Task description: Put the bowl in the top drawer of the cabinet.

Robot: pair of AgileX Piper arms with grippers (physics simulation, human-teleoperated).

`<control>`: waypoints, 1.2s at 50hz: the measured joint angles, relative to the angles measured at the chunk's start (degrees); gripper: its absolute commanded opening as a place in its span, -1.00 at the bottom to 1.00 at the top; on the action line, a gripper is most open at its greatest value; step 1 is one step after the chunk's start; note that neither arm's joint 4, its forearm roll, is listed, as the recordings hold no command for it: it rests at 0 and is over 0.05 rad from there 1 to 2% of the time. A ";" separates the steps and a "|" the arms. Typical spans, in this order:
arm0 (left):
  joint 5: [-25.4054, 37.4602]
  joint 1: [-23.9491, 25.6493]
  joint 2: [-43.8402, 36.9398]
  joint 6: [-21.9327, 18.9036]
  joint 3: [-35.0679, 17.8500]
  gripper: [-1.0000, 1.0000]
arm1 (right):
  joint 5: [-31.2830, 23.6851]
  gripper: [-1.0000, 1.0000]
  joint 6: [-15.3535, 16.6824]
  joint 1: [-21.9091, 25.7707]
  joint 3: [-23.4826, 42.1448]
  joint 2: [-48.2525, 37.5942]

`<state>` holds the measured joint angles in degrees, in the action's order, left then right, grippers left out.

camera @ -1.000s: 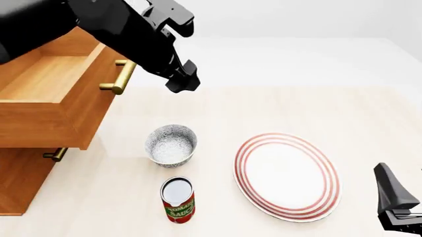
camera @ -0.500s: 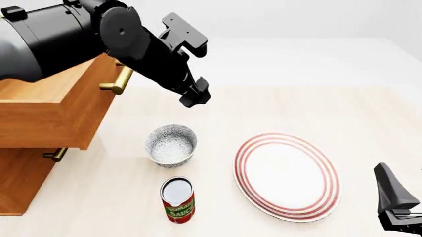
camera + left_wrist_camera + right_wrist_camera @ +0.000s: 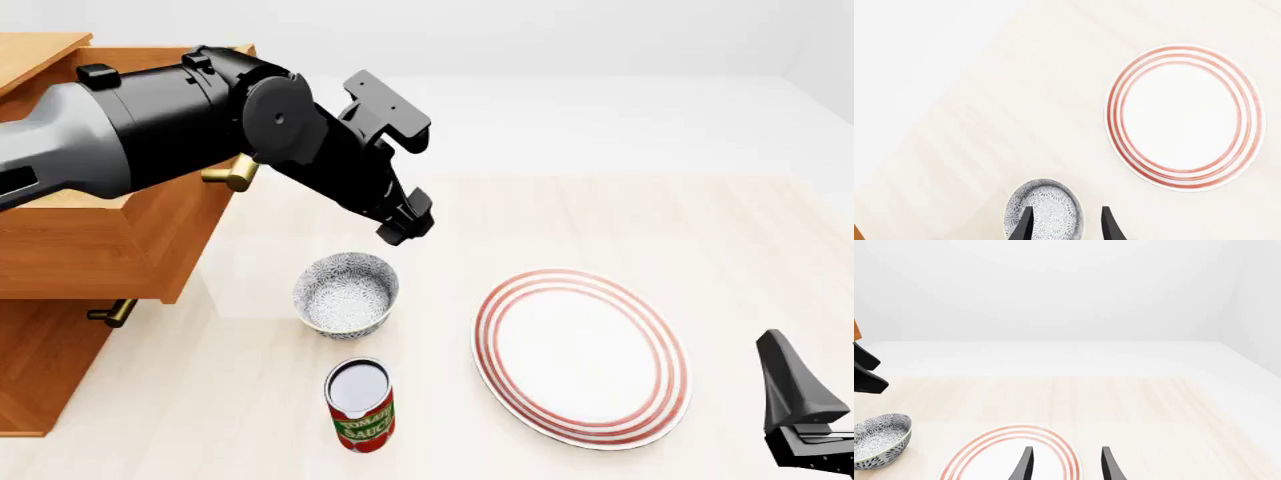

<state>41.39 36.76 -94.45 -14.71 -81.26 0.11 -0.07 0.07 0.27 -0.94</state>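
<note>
While the left gripper hangs above the bowl, just off its far-right rim, fingers apart w/ nothing between them, the step in hand looks like the approach for a rim pinch. In the left wrist view one finger already lines up over the bowl's inside and the other sits outside the wall, so I'd judge a straight descent is best: keep that straddle, no sideways drift, close only once the rim is well betw. the fingers. Bowl stands upright on the surface, toward the left edge, beside the cabinet & below the top drawer, which is pulled out. Tomato sauce can stands just beside the bowl on the near side, so a nudge that way could knock it. Plate lies right of the bowl, apart. Right gripper sits idle, fingers apart, empty, at the near right corner.
</note>
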 measured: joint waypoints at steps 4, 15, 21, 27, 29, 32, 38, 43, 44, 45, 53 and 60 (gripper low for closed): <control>-1.01 -0.02 -0.40 -0.03 0.86 1.00 | 0.00 1.00 0.00 0.00 0.00 0.00; -2.80 0.40 -1.55 0.79 1.79 1.00 | 0.00 1.00 0.00 0.00 0.00 0.00; -3.30 0.52 -2.09 1.33 2.29 1.00 | 0.00 1.00 0.00 0.00 0.00 0.00; -3.92 0.30 -2.49 1.67 3.22 1.00 | 0.00 1.00 0.00 0.00 0.00 0.00; -4.09 0.17 -2.61 1.76 3.53 1.00 | 0.00 1.00 0.00 0.00 0.00 0.00; -4.39 0.03 -2.73 1.95 4.10 1.00 | 0.00 1.00 0.00 0.00 0.00 0.00; -4.97 -0.29 -2.94 2.10 5.18 1.00 | 0.00 1.00 0.00 0.00 0.00 0.00; -6.04 -0.33 -3.43 2.59 6.36 1.00 | 0.00 1.00 0.00 0.00 0.00 0.00; -6.55 -0.24 -3.74 2.84 6.80 1.00 | 0.00 1.00 0.00 0.00 0.00 0.00; -7.02 -0.15 -4.04 3.08 7.23 1.00 | 0.00 1.00 0.00 0.00 0.00 0.00; -9.63 0.51 -5.65 4.60 9.50 1.00 | 0.00 1.00 0.00 0.00 0.00 0.00; -11.19 0.94 -6.35 5.53 10.98 1.00 | 0.00 1.00 0.00 0.00 0.00 0.00</control>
<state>30.21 37.70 -100.80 -9.19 -70.28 0.11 -0.07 0.07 0.27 -0.94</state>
